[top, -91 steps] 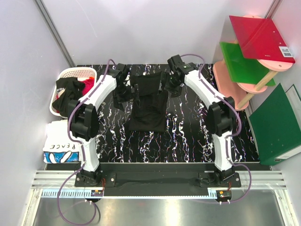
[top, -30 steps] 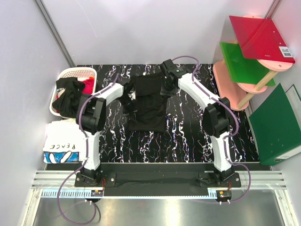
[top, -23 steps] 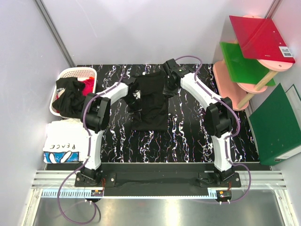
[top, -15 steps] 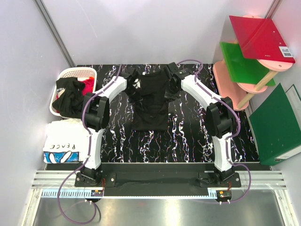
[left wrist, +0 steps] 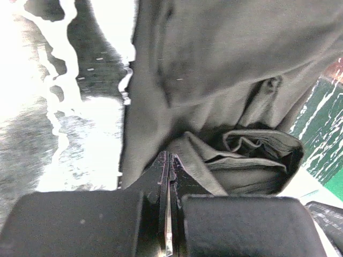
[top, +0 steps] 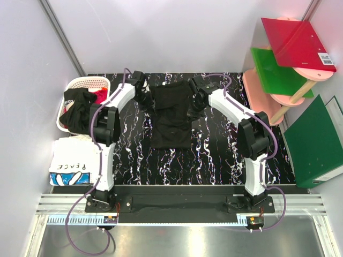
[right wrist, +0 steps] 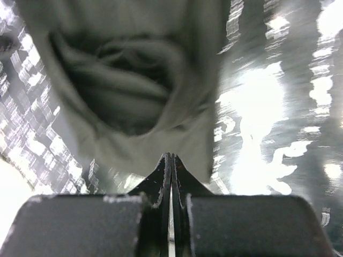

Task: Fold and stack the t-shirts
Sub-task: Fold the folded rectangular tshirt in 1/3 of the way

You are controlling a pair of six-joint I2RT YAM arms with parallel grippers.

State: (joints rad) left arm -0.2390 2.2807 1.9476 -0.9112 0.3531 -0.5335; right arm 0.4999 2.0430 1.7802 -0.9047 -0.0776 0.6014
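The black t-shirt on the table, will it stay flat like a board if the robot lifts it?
Probably not. The black t-shirt looks floppy: it bunches into soft folds by the left gripper and crumples into a hollow by the right gripper. It seems light, since thin pinches hold it.

A lab booth: plain white wall panels [top: 161, 32], aluminium rail [top: 300, 203], marbled table [top: 214, 155].

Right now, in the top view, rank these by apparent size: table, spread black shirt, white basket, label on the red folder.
1. Table.
2. Spread black shirt and white basket: too close to rank.
3. Label on the red folder, smallest.
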